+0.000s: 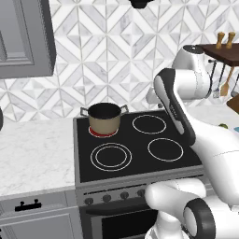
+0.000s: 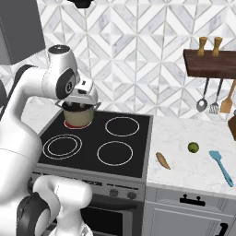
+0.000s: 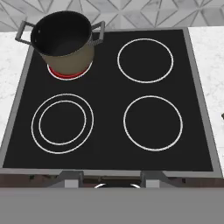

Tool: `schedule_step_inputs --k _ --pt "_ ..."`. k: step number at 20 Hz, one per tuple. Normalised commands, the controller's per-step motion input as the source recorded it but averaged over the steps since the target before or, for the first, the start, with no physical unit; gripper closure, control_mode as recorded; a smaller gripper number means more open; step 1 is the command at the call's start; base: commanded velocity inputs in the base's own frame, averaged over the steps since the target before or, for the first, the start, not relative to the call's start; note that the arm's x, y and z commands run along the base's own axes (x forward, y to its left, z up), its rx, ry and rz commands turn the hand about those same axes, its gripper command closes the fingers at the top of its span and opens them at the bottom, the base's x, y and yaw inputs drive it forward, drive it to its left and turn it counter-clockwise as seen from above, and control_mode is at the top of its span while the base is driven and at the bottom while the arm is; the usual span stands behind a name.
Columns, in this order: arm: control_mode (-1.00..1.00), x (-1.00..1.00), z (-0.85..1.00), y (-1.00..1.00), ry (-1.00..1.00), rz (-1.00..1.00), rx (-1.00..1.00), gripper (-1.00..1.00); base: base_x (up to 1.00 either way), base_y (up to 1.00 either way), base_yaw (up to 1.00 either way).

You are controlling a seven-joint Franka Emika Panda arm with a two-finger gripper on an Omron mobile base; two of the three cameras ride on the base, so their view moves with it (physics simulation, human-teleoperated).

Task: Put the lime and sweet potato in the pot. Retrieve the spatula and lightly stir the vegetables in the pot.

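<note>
The tan pot stands empty on the stove's back left burner, which glows red. On the white counter right of the stove lie the small green lime, the brown sweet potato and a light blue spatula. My gripper hangs high over the stove's front edge, looking down at the cooktop. Its fingertips stand apart with nothing between them. In the right base view the hand sits just in front of the pot.
The black cooktop has three other burners, unlit. A wooden rack on the right wall carries hanging utensils and two shakers. A grey cabinet hangs at upper left. White counter flanks the stove.
</note>
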Motion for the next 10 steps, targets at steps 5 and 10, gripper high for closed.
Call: schedule_step_inputs --k 5,10 --pt "-1.00 0.00 -0.03 -0.15 0.00 0.00 -0.01 -1.00 0.00 0.00 0.00" --pt "-1.00 0.05 -0.37 -0.86 0.08 0.00 -0.02 -1.00 0.00 0.00 0.00"
